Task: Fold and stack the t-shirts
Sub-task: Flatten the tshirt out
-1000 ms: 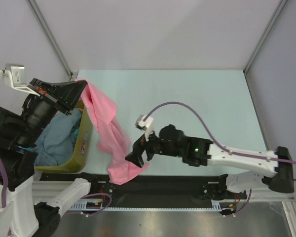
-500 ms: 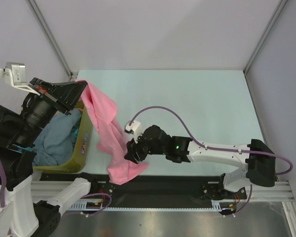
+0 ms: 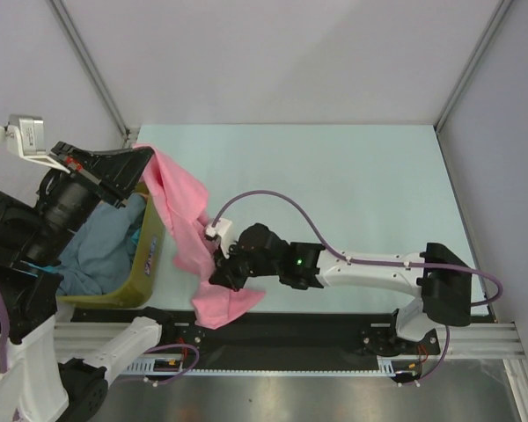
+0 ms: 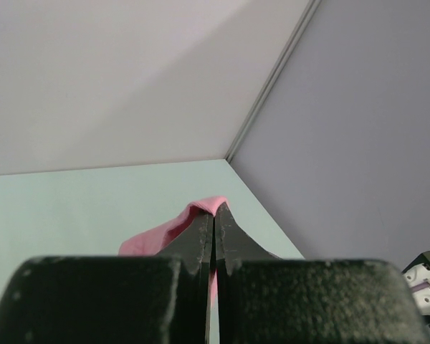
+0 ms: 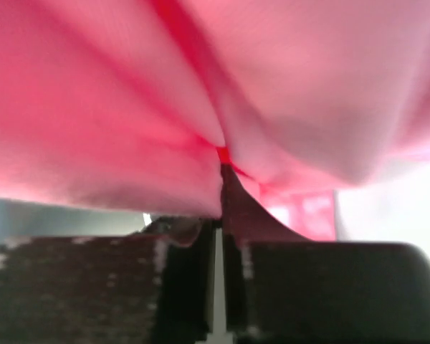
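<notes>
A pink t-shirt hangs in a long drape from my left gripper, which is shut on its top edge above the bin's rim. In the left wrist view the pink t-shirt pokes out over the tips of my left gripper. My right gripper is shut on the lower part of the pink t-shirt near the table's front edge. The right wrist view is filled with pink t-shirt, pinched at my right gripper. Grey-blue and teal t-shirts lie crumpled in the bin.
An olive-green plastic bin stands at the left edge of the pale green table. Grey walls and metal frame posts close in the back and sides. A black rail runs along the near edge.
My right arm has reached left into the hanging pink t-shirt and its gripper, open a second ago, has shut on the cloth. The left gripper has held still.
</notes>
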Controlling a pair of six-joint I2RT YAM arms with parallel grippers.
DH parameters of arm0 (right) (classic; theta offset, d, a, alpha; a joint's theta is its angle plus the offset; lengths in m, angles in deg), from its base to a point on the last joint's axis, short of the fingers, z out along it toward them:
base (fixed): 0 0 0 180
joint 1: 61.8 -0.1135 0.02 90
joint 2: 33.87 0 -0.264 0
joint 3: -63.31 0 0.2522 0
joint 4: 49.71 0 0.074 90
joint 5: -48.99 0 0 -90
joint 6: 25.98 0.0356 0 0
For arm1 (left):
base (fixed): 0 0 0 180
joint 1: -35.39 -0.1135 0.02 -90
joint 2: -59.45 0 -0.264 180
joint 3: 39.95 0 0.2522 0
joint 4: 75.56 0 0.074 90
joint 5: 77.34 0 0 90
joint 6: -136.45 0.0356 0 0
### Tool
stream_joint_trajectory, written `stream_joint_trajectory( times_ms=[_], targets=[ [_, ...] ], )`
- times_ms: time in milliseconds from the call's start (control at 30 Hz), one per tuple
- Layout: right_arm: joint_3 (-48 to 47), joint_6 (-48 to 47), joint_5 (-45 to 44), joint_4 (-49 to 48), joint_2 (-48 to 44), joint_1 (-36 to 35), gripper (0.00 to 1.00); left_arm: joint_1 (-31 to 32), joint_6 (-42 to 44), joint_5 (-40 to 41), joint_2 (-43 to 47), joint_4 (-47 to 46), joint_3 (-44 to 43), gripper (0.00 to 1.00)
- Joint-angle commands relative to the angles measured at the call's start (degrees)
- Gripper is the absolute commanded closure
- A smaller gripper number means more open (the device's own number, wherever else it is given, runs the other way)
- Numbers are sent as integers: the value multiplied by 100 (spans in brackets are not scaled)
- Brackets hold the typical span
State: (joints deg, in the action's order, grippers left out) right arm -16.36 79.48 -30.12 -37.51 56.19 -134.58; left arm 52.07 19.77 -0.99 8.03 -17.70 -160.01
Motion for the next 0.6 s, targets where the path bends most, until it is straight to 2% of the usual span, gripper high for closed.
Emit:
stream_joint_trajectory(
  times_ms=[0,100,133,167,233,333,467,567],
  targets=[
    [-449,-35,-516,565,-233,0,100,-34,154,222,18,2,-250,100],
    [-423,-43,-1675,1540,-1076,-140,100,-34,250,476,70,125,-443,100],
    [-475,-35,-2531,1823,-1331,-341,100,-34,285,547,97,195,-479,100],
    [-571,-26,-2983,2139,-1847,-447,100,-34,286,652,132,222,-505,100],
    [-1036,201,-3940,3124,-2272,-632,100,-34,286,679,167,196,-480,100],
    [-1547,728,-4402,4241,-2861,-730,100,-34,286,557,229,65,-339,100],
    [-1793,984,-4630,4953,-3433,-817,100,-34,592,425,194,-15,-391,100],
    [-2145,1090,-4877,5359,-3785,-826,100,-25,997,381,1,116,-882,100]
  ],
)
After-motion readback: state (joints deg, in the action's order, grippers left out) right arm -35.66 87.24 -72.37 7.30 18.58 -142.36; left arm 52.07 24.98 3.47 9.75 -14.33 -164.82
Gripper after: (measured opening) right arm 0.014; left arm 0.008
